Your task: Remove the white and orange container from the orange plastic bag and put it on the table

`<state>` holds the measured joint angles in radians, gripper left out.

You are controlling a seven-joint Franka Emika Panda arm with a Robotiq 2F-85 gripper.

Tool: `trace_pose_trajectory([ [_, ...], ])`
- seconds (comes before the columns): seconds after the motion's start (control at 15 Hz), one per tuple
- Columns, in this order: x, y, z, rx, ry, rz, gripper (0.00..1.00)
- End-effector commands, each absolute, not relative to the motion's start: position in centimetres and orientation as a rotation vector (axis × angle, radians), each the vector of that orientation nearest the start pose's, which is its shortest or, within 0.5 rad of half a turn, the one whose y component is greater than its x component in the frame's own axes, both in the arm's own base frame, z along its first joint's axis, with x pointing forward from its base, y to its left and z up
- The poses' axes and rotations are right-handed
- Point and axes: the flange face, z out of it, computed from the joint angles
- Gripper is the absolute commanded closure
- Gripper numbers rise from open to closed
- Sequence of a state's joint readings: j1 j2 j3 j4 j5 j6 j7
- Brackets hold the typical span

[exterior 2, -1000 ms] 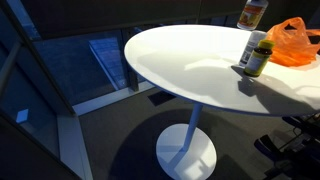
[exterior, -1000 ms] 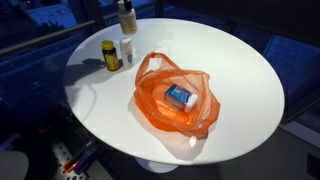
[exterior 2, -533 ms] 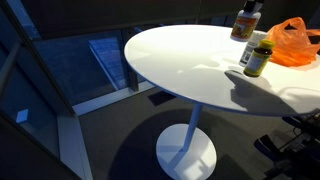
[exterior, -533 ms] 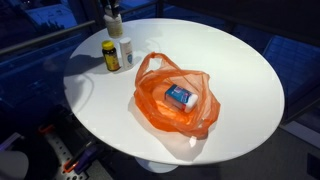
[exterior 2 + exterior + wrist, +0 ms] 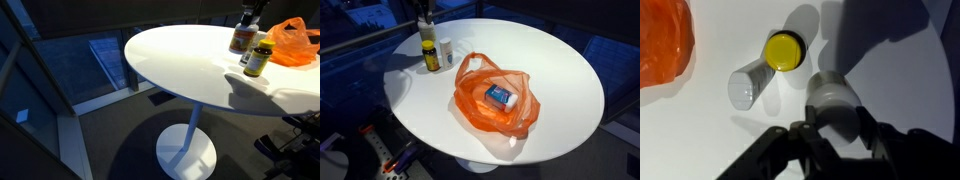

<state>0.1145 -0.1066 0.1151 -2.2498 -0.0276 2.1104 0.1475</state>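
Black matte fingers (image 5: 780,155), angular jointed links, edges blurred, possibly plastic, dark throughout

Probably an office or lounge: round white pedestal table (image 5: 170,55), dark carpeted floor (image 5: 110,140).

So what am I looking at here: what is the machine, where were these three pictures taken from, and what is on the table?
The machine is a robot arm working at a round white table. Two pictures come from cameras set up around the table; the third looks down from the arm's wrist. Its end effector, a two-fingered clamp, is shut on a small white-capped bottle. On the table stand a yellow bottle and a white bottle, beside an orange plastic bag with a blue-and-white packet inside.
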Motion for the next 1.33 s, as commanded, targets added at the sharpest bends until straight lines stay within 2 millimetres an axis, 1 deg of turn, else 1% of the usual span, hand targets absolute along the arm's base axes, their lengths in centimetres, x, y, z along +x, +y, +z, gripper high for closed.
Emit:
trace_pose_trajectory([
  [0.0,48.8,11.3,40.8,-3.179,-0.153,0.043,0.56],
  [0.07,48.8,11.3,40.8,-3.179,-0.154,0.043,0.56],
  [0.13,48.8,11.3,40.8,-3.179,-0.155,0.043,0.81],
  [0.33,48.4,11.9,39.8,-3.172,-0.184,0.019,0.81],
  [0.67,47.5,14.1,37.6,-3.171,-0.261,0.023,0.81],
  [0.87,47.0,15.0,36.4,-3.172,-0.291,0.022,0.81],
  [1.27,46.8,15.5,34.9,-3.162,-0.307,-0.002,0.81],
])
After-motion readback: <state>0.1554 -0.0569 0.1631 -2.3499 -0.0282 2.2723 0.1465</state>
